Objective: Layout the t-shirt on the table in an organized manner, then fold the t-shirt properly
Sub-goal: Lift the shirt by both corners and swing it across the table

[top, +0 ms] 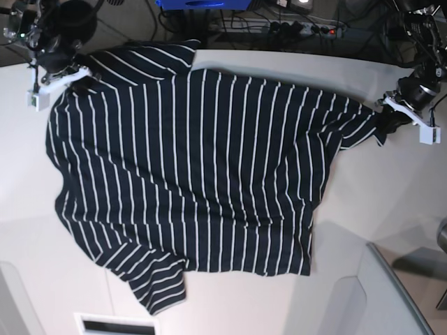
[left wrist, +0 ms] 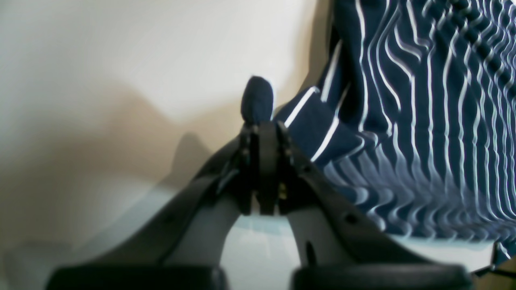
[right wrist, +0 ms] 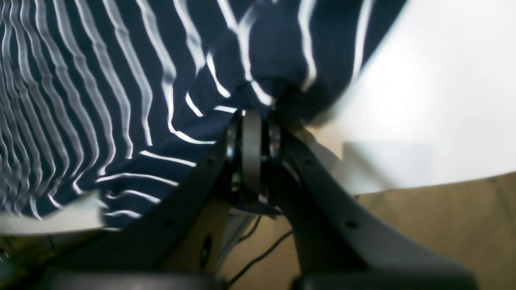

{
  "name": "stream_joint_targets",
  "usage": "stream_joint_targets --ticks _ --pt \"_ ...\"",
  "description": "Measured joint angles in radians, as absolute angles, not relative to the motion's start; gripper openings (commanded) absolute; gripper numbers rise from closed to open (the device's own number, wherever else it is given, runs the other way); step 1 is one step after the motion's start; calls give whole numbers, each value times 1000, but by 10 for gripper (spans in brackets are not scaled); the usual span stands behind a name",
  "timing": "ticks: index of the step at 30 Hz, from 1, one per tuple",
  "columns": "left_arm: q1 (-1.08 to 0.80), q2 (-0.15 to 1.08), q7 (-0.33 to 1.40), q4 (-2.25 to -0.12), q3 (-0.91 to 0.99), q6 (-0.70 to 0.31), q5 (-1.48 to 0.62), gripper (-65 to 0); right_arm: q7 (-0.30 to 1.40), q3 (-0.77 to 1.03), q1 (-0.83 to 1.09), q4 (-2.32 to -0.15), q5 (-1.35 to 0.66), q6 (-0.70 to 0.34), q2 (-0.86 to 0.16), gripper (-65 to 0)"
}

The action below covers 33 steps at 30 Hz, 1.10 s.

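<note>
White, smooth and matte, the large table [top: 363, 125] carries the whole job, its curved far edge running behind the cloth. Across its middle lies the dark navy soft-fabric t-shirt with thin white stripes [top: 195, 174], mostly spread but not yet squared: one sleeve trails toward the near edge, another bunches at the far edge, and wavy stripes in both wrist views betray slack and ripples.

Each arm has a corner. The right gripper [right wrist: 252, 117], at the left of the base view, is clamped on a gathered fold of the shirt; the left gripper [left wrist: 260, 121], at the right of the base view, is pinched on a small tuft of navy cloth that pokes out past its tips.

I judge the step in hand to be the layout stretch. To do it well, draw the two held corners apart evenly and keep them low, so the stripes straighten instead of the fabric lifting and folding under. Pull only until the ripples vanish; the left hold looks thin and could slip under a hard tug. Lower both corners together before letting go.
</note>
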<state>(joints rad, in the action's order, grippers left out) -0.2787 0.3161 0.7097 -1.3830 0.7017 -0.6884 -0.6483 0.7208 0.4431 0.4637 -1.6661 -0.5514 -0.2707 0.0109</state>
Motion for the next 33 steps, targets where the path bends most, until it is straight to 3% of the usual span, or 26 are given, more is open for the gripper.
stream_joint_targets --ticks 8,10,18,23,28,33 --pt "-268 320 717 -1537 732 -688 -641 -650 919 451 359 -1909 -552 -273 14 -648" --pt "-243 319 735 -1567 732 -635 -636 -650 970 451 302 -1923 -558 -277 14 -648" --pt "-86 316 958 -1730 733 -610 -658 -650 1105 543 128 -2004 -577 -278 1 -648" --pt "-118 317 954 -1726 732 -613 -646 -650 1111 651 183 -2003 -572 -278 -1 -648" --pt "-216 312 979 -1652 727 -619 -492 -650 1119 648 307 -1996 -577 -283 4 -648" --pt "-224 310 961 -1626 723 -625 -493 -650 1120 653 333 -1968 -573 -282 -11 -648"
